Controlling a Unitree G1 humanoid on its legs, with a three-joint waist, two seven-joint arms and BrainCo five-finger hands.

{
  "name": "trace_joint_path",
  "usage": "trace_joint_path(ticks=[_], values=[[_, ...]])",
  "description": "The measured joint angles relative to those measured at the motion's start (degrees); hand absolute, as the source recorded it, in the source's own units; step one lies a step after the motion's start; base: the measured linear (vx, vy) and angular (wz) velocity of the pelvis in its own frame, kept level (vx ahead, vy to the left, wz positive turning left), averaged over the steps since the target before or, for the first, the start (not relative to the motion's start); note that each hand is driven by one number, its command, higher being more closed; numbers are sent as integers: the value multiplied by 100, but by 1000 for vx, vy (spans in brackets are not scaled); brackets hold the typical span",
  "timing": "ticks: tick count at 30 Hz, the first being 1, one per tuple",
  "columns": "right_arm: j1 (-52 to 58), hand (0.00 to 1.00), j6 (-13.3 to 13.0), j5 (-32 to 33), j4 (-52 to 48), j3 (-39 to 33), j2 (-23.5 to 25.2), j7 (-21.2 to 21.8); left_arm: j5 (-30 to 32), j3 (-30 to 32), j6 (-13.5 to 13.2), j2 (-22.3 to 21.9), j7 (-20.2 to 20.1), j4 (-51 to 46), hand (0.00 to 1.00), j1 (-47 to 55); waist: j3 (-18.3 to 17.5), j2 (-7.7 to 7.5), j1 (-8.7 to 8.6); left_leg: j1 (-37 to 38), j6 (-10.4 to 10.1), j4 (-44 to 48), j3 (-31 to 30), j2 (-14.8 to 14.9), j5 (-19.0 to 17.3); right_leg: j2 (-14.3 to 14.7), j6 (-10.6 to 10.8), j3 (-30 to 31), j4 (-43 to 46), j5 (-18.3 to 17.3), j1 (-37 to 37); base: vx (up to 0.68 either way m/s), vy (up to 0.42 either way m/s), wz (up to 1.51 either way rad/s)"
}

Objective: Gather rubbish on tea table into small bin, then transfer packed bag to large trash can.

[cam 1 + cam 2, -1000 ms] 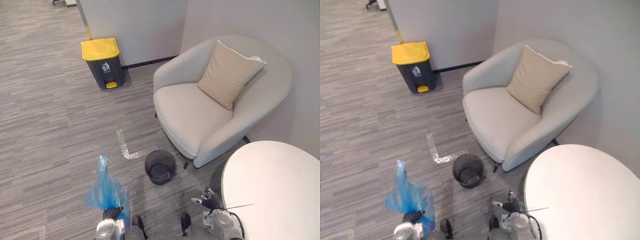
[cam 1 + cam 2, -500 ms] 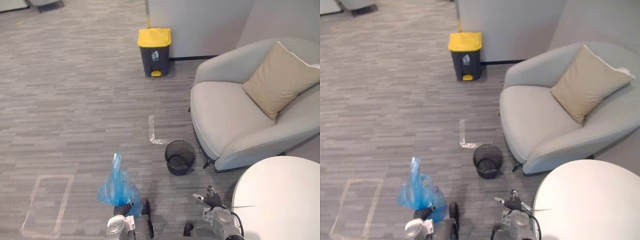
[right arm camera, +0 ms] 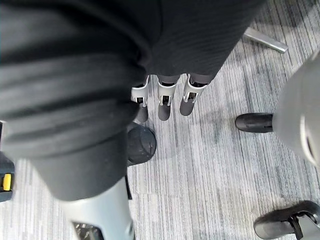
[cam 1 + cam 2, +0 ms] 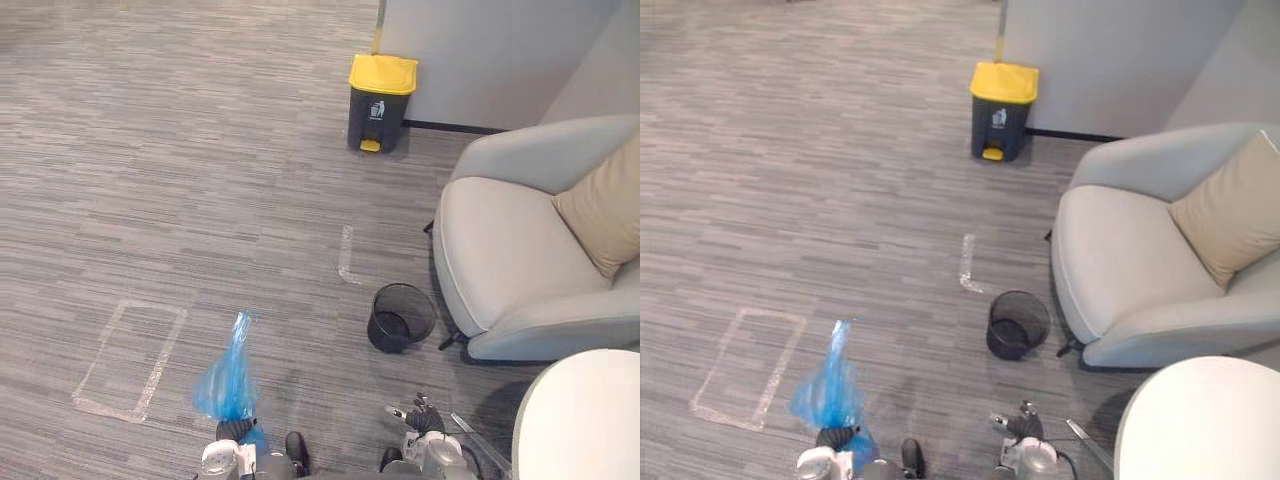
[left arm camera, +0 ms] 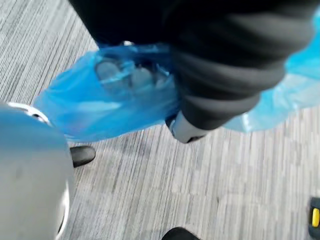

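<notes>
Left wrist view tells me most about the grip: my left hand [image 5: 225, 70] has its fingers [image 5: 131, 76] curled into the gathered plastic of the blue bag [image 5: 100, 107], and they show through the film, so I judge the hold to be a closed fist on the neck rather than a light pinch. In the head views the bag [image 4: 228, 378] bulges just ahead of that hand, clear of the floor as far as I can tell. My right hand [image 3: 165, 97] hangs with fingers straight and relaxed, holding nothing.

A white table [image 4: 590, 425] sits at my right, and just beyond it the small bin [image 4: 401, 317] stands at the foot of the armchair [image 4: 510, 260], with no liner that I can make out. So the bag is packed and the carry is the step in hand.

To do it well I should hold the fist tight, since thin plastic slips, and carry the bag out from my body so it does not swing. The open floor between the taped rectangle [image 4: 130, 360] and the taped corner [image 4: 346, 264] looks like the cleanest line.

At the far edge of the floor, against the wall, stands the big can [image 4: 381, 88] with its yellow lid down. I expect the lid must be raised before I let go.
</notes>
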Motion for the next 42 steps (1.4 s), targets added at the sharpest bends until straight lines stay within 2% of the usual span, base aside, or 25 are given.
trace_joint_path(ticks=[1, 3, 5, 7, 9, 11, 13, 15, 16, 18, 20, 22, 24, 25, 26, 27, 28, 29, 30, 33, 34, 36, 39, 41, 42], values=[[0, 0, 1, 0, -4, -10, -50, 1, 1, 1, 4, -18, 0, 14, 100, -15, 41, 30, -9, 65, 70, 30, -121, -29, -54, -81, -134, 30, 505, 14, -106, 103, 58, 57], [142, 0, -4, 22, -56, -35, -65, 2, 0, 95, 10, -76, -4, -47, 100, 10, 88, 147, -135, 213, 135, 312, -493, 115, -262, 28, -899, 826, 2393, 608, -904, 177, 81, 84], [145, 0, -9, 4, -169, -100, -22, 6, -3, 244, 43, -76, 11, -50, 100, 27, 113, 109, -143, 279, 174, 528, -765, 277, -504, 498, -516, 1174, 2906, 107, -1279, 252, 25, 64], [157, 0, -10, 6, -175, -218, 132, 4, -2, 243, 55, -30, 0, -21, 100, 3, 140, -16, -135, 562, 178, 443, -925, 328, -657, 911, -427, 851, 2525, -218, -1673, 343, -27, 41], [140, 0, -15, 5, -215, -235, 154, 7, -1, 242, 57, -75, -2, -12, 100, -57, 142, -8, -145, 774, 53, 349, -937, 303, -765, 1177, -421, 715, 1832, -187, -1831, 326, -33, 18], [149, 0, -11, 7, -204, -364, 152, 9, 0, 244, 55, -138, -30, -7, 100, -119, 125, 11, -190, 959, -74, 337, -1044, 242, -931, 1392, -677, 727, 1376, -49, -1883, 421, -64, 36], [279, 0, -8, 9, -224, -498, 162, 3, 6, 402, 54, -292, -85, 23, 100, -101, 33, 83, -263, 1283, -365, 490, -1289, 250, -1171, 1559, -946, 568, 1022, 136, -1616, 667, -104, 70], [260, 0, -6, 6, -271, -495, 62, 5, 10, 467, 59, -552, -99, 13, 100, -213, -19, 358, -271, 615, -638, 1963, -1235, 444, -1122, 1600, -997, 280, 748, 145, -1312, 700, -79, 54], [261, 0, 5, 6, -304, -426, 30, 1, 10, 484, 59, -686, -112, -20, 100, -217, -7, 467, -251, 149, -936, 3134, -1101, 556, -762, 1686, -997, 281, 389, 144, -937, 609, -58, 26], [245, 0, 46, 18, -306, -306, 121, 2, 8, 560, 54, -768, -131, -112, 100, -190, 28, 510, -131, -379, -869, 4554, -740, 978, -700, 1805, -1027, 450, -44, 124, -286, 628, -17, -15], [180, 0, 67, 25, -311, -245, 207, -5, 7, 625, 53, -753, -148, -198, 100, -229, 114, 390, -113, -708, -614, 4881, -403, 1291, -853, 1761, -1040, 640, -410, 116, 371, 491, 30, -21], [28, 0, 88, 34, -381, -225, 255, -32, 7, 623, 45, -773, -170, -285, 100, -252, 151, 330, -43, -1156, -513, 4316, -141, 1499, -1026, 1611, -1040, 819, -491, 116, 665, 434, 123, -45], [3, 0, 86, 49, -469, -259, 267, -66, 7, 621, 45, -780, -176, -342, 100, -302, 155, 346, 30, -1393, -510, 3089, -157, 1522, -923, 1455, -960, 1000, -461, 74, 782, 358, 221, -61], [5, 0, 83, 51, -488, -297, 277, -83, 6, 618, 39, -787, -165, -359, 100, -292, 136, 376, 79, -1396, -542, 2278, -308, 1507, -539, 1398, -777, 1088, -381, -31, 817, 359, 323, -81], [48, 0, 84, 50, -513, -342, 259, -91, 5, 571, 38, -830, -156, -337, 100, -249, 36, 595, 118, -1335, -698, 1303, -735, 1568, 597, 1482, -428, 1267, -288, -244, 835, 337, 342, -78], [27, 0, 121, 59, -412, -317, 301, -101, 0, 618, 48, -698, -129, -303, 100, -279, 24, 351, 136, -1389, -760, 1652, -696, 1373, 403, 1222, -210, 1447, -215, -482, 860, 344, 316, -60], [18, 0, 135, 41, -411, -266, 323, -60, -2, 630, 43, -633, -74, -330, 100, -417, 24, 214, 130, -1353, -694, 1700, -569, 1265, 165, 1058, -233, 1586, -119, -465, 802, 254, 228, -36], [24, 0, 148, 37, -411, -281, 339, -58, -2, 630, 40, -626, -68, -348, 100, -466, 23, 185, 140, -1332, -644, 1771, -458, 1248, 36, 1006, -270, 1703, -13, -399, 745, 313, 268, -47], [41, 0, 151, 28, -435, -319, 344, -58, -2, 631, 42, -654, -67, -333, 100, -483, 31, 198, 140, -1248, -578, 1922, -327, 1266, -160, 951, -158, 1802, 278, -218, 602, 278, 302, -79], [16, 0, 150, 15, -453, -219, 332, -59, -9, 566, 59, -673, -35, -298, 100, -287, 73, 213, 157, -442, -496, 1660, 342, 1292, -556, 773, 76, 2186, 2303, 349, -352, 279, 272, -103], [96, 0, 151, 9, -454, -217, 321, -59, -9, 548, 97, -653, -4, -220, 100, -254, 94, 244, 41, -87, -497, 1483, 437, 1267, -647, 738, 56, 1995, 3156, 312, -753, 252, 137, -54], [242, 0, 166, 6, -477, -226, 327, -71, -10, 548, 133, -624, 37, -201, 100, -257, 62, 190, 31, 350, -562, 1152, 614, 1222, -722, 754, -49, 1586, 3617, 114, -1242, 357, 93, -32], [121, 0, 168, -1, -425, -374, 299, -90, -10, 546, 176, -582, 35, -15, 100, -401, 65, 194, -85, 865, -605, 682, 780, 1200, -696, 820, -278, 473, 2892, -289, -1724, 376, -32, -10], [15, 0, 169, -8, -373, -474, 304, -94, -8, 509, 176, -532, 30, 64, 100, -427, 84, 231, -197, 1205, -647, 340, 791, 1199, -687, 1058, -455, -60, 1638, -87, -1810, 502, -125, 10], [34, 0, 166, -16, -352, -492, 305, -93, -7, 420, 176, -474, 26, 115, 100, -431, 71, 184, -215, 1341, -673, 234, 733, 1129, -694, 1180, -530, -129, 942, 287, -1752, 529, -143, 9]])
